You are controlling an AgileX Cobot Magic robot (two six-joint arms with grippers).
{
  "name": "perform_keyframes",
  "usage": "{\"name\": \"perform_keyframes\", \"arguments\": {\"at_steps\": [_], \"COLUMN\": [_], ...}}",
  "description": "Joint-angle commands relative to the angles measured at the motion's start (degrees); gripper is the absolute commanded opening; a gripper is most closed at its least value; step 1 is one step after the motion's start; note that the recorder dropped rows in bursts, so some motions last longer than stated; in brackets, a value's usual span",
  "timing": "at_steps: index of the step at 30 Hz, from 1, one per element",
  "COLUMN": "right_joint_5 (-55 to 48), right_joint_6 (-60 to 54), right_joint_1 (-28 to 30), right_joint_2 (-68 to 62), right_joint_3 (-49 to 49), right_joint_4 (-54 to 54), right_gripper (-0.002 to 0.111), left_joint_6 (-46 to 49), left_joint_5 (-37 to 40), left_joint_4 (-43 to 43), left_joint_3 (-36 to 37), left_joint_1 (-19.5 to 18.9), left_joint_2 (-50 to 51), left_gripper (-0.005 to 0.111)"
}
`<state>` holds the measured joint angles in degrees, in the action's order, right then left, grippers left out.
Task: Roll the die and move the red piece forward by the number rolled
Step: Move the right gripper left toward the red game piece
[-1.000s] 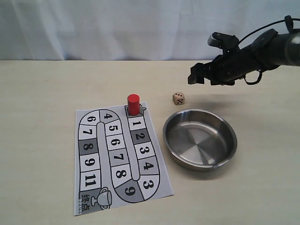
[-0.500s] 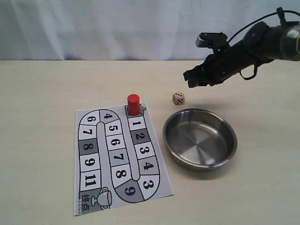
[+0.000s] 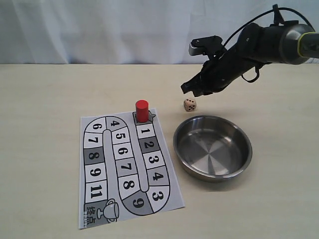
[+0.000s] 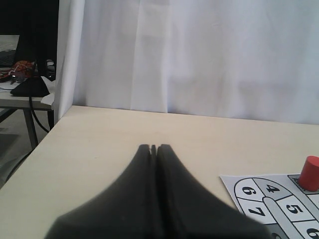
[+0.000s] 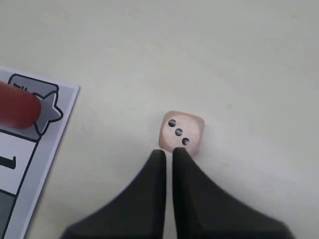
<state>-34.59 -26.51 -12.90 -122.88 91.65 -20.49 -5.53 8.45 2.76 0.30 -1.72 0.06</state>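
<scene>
The grey-and-white printed paper board [image 3: 164, 198] lies left of the round stainless steel bowl [image 3: 213, 149]. The black right gripper [image 3: 187, 90] hovers above the bowl's far-left rim, jaws nearly together and holding nothing. The black left gripper [image 4: 153, 148] shows jaws pressed together and empty. The solid red upright cylinder piece [image 3: 142, 110] stands on the board's star square, left of the bowl. The small tan wooden die [image 3: 189, 104] rests just beyond the bowl's far rim, three pips up. It is probably light, rigid and smooth. Grip two opposite flat faces squarely.

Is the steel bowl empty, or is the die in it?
Empty. The bowl shows only bare steel; the die sits outside it.
</scene>
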Motion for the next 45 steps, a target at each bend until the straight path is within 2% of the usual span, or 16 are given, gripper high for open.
{"name": "perform_keyframes", "arguments": {"at_steps": [1, 45], "right_joint_5": [-0.3, -3.2], "right_joint_6": [0.8, 0.0], "right_joint_1": [-0.1, 0.0], "right_joint_2": [-1.2, -1.0], "right_joint_3": [0.3, 0.3], "right_joint_4": [0.4, 0.5], "right_gripper": [0.004, 0.004], "left_joint_6": [-0.2, -0.2], "left_joint_5": [-0.2, -0.2], "left_joint_4": [-0.2, -0.2], "left_joint_3": [-0.3, -0.3], "left_joint_1": [0.4, 0.4], "left_joint_2": [-0.1, -0.1], "left_gripper": [0.000, 0.000]}}
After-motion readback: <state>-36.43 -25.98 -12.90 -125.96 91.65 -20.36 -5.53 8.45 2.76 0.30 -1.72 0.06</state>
